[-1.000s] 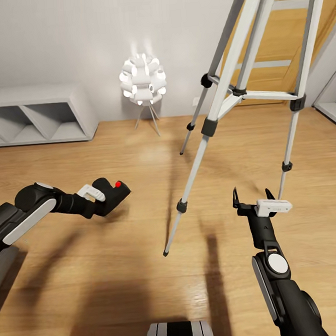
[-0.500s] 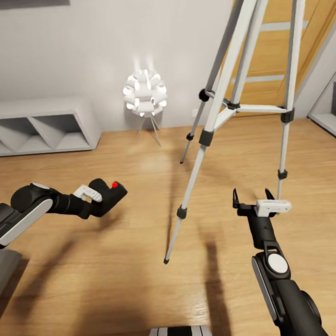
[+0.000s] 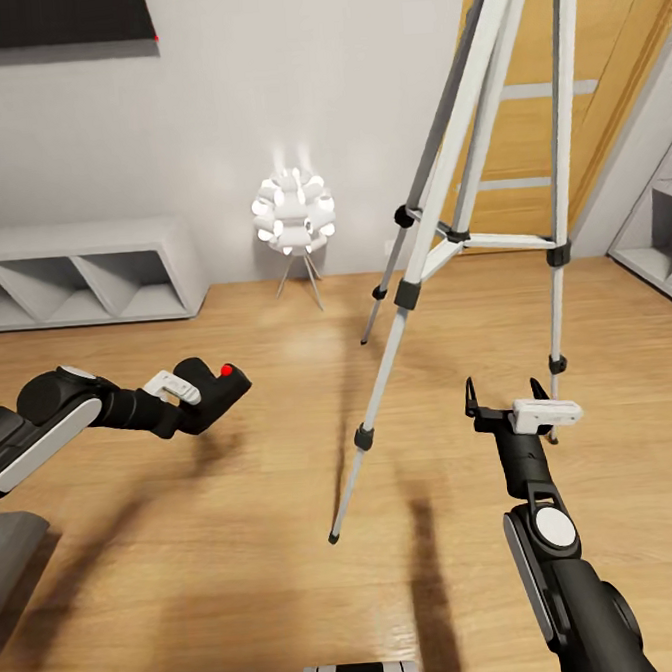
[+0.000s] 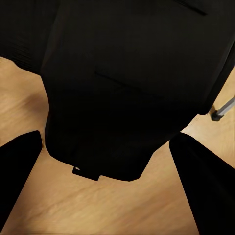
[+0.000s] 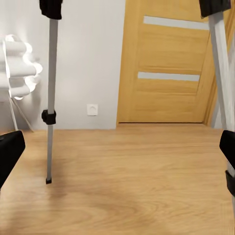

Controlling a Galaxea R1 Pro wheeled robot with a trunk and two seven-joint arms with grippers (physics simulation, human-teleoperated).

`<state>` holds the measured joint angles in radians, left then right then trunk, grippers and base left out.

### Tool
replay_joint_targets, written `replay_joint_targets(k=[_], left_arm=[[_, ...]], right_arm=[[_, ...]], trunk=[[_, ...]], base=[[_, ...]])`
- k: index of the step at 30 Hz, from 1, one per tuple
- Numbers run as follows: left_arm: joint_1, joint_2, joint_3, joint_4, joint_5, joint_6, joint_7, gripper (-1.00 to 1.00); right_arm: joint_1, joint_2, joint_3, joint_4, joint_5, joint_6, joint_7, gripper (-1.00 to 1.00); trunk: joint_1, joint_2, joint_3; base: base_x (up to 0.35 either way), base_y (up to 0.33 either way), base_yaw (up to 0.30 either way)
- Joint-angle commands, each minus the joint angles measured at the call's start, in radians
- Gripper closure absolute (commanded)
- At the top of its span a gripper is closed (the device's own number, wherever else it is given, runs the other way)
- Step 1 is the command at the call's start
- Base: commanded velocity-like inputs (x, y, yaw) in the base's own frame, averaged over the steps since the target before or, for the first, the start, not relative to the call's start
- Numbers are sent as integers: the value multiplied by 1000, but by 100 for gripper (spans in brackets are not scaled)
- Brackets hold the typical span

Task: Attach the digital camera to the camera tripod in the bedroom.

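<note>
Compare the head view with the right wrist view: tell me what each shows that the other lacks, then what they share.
Head view alone: the left gripper shut on the small black digital camera with a red button, and the low grey shelf unit.

Right wrist view alone: nothing.

Both: the silver-legged camera tripod, white ball-shaped lamp, wooden door, light wood floor.

No legible text, label, brand, number or sign appears in any view. The digital camera (image 3: 217, 386) and the camera tripod (image 3: 449, 233) carry no readable markings.
</note>
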<state>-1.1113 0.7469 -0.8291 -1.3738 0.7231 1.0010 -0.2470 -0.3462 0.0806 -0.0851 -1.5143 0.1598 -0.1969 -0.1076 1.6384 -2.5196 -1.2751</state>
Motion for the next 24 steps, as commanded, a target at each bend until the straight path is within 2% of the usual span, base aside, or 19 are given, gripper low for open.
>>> replay_joint_targets(k=[1,16,24], left_arm=[[-1,2,-2,0,-8,1,-9,100],[-1,21,-10,1,-8,1,-9,100],[-1,22,-15,19,-9,0,-9,100]], right_arm=[[0,1,-1,1,10,-1,-4,-100],[0,0,-1,8,10,-1,-4,-100],[0,0,-1,8,10,-1,-4,-100]], trunk=[[-1,0,3],[-7,3,61],[-7,3,61]], base=[[0,0,0],[0,0,0],[-10,-2,0]])
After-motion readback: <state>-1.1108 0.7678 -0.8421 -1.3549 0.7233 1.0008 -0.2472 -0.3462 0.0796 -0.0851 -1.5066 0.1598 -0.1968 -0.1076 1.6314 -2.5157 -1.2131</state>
